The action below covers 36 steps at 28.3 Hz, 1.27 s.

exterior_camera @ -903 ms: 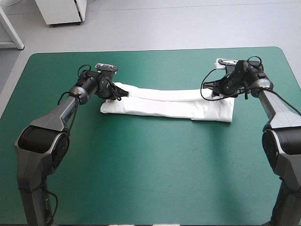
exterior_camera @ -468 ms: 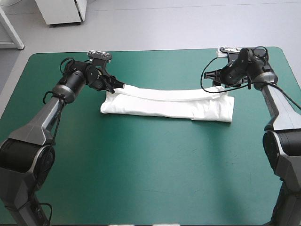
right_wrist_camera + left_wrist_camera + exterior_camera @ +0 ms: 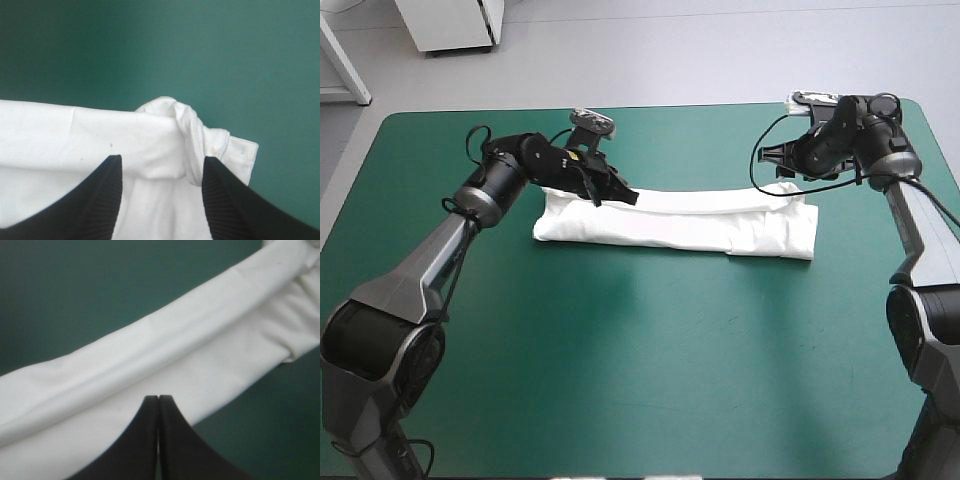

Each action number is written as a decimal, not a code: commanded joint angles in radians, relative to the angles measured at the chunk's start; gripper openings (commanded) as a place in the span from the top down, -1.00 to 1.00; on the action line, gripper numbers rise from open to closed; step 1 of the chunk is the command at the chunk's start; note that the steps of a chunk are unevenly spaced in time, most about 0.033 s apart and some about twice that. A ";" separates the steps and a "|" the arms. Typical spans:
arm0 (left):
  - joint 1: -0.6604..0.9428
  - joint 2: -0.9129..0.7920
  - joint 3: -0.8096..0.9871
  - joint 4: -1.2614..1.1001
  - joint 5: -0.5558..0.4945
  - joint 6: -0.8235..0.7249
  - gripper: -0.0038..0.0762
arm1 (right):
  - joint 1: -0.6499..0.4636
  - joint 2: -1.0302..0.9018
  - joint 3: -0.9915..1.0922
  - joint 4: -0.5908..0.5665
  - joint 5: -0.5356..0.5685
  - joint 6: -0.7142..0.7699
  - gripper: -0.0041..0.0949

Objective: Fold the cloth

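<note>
The near half of the teal-green cover carries only the two arms, which rise from the near edge and reach toward the far side. The T-shirt lies in the far half as a long, narrow folded band. It runs parallel to the far edge, with a raised fold along its far side.

The left arm stretches forward and bends inward, so the left gripper is held high over the band's far edge, toward its left end, and hides part of that edge from above. In its wrist view the black fingers are pressed together into one point. No cloth shows between them, and the white band runs on past the view both ways.

The right arm reaches along the table's right edge, its wrist turned inward. The right gripper is at the band's far right corner, where its tips are hard to make out from above. In its wrist view the fingers stand apart, with a bunched, hemmed corner of cloth just ahead between them.
</note>
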 commanded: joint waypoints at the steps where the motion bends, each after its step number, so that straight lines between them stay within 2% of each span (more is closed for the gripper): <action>1: -0.066 -0.027 -0.029 -0.043 -0.080 0.013 0.93 | -0.009 -0.071 -0.033 -0.006 -0.022 -0.010 -0.01; 14: -0.134 0.140 -0.029 -0.080 -0.143 0.018 0.93 | -0.009 -0.071 -0.033 -0.004 -0.016 -0.010 0.02; 22: -0.142 0.199 -0.029 -0.120 -0.249 0.069 0.93 | -0.009 -0.071 -0.033 0.003 -0.016 -0.010 0.12; 28: -0.142 0.258 -0.029 -0.127 -0.201 0.064 0.93 | -0.009 -0.073 -0.033 0.006 0.000 0.010 0.13; 32: -0.142 0.264 -0.029 -0.125 -0.196 0.064 0.93 | -0.069 -0.075 -0.033 0.106 0.030 0.001 0.08; 36: -0.142 0.264 -0.029 -0.127 -0.199 0.064 0.93 | -0.218 -0.071 0.018 0.256 0.094 -0.058 -0.19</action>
